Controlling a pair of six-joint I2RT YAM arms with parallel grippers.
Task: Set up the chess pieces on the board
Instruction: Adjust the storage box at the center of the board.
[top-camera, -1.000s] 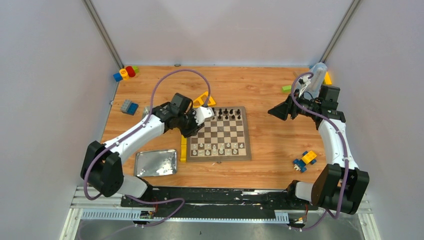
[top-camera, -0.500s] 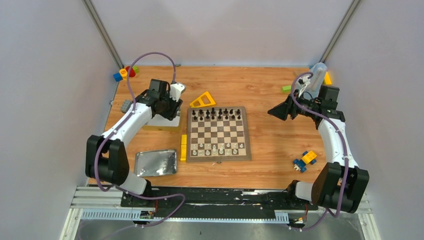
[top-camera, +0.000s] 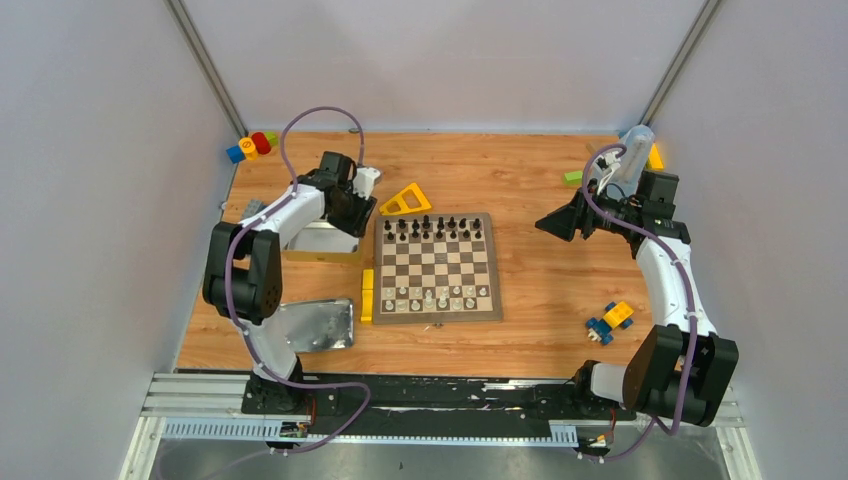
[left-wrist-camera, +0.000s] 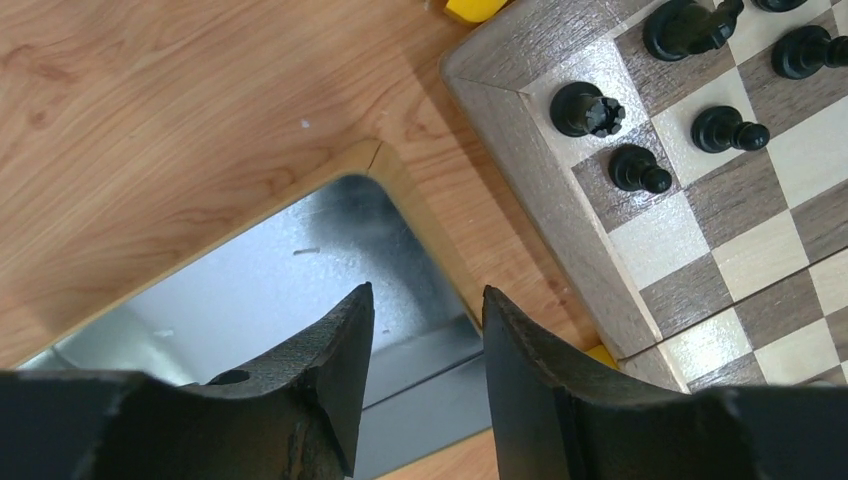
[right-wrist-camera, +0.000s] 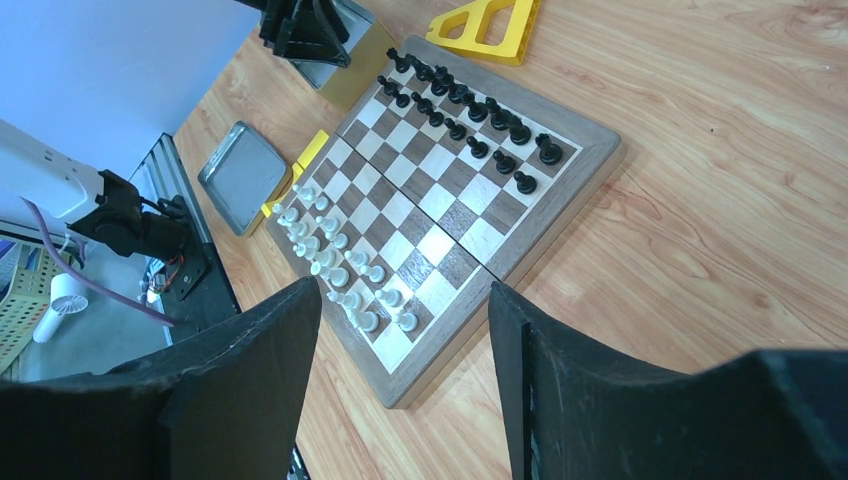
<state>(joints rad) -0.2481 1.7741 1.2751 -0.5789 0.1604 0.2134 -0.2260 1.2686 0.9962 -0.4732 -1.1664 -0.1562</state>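
Note:
The board (top-camera: 437, 262) lies mid-table. Black chess pieces (top-camera: 440, 228) fill its two far rows and pale chess pieces (top-camera: 437, 297) its two near rows. My left gripper (top-camera: 351, 218) hangs open and empty over a metal tin (top-camera: 318, 240) just left of the board. In the left wrist view the gripper (left-wrist-camera: 425, 295) is above the tin (left-wrist-camera: 270, 290), with the board's corner (left-wrist-camera: 540, 160) and a black rook (left-wrist-camera: 587, 108) to the right. My right gripper (top-camera: 560, 222) is open and empty, raised right of the board. The right wrist view looks across the board from that side.
A yellow triangle (top-camera: 405, 200) lies behind the board's far-left corner. A yellow block (top-camera: 367, 295) lies along its left edge. A second tin (top-camera: 312, 326) sits near left. Toy blocks (top-camera: 252, 146) are at the far left, a toy car (top-camera: 611, 320) near right.
My left gripper has pulled away from the board's far-left corner and swung left, over the tin. The arm's elbow has folded back. The right arm has not moved.

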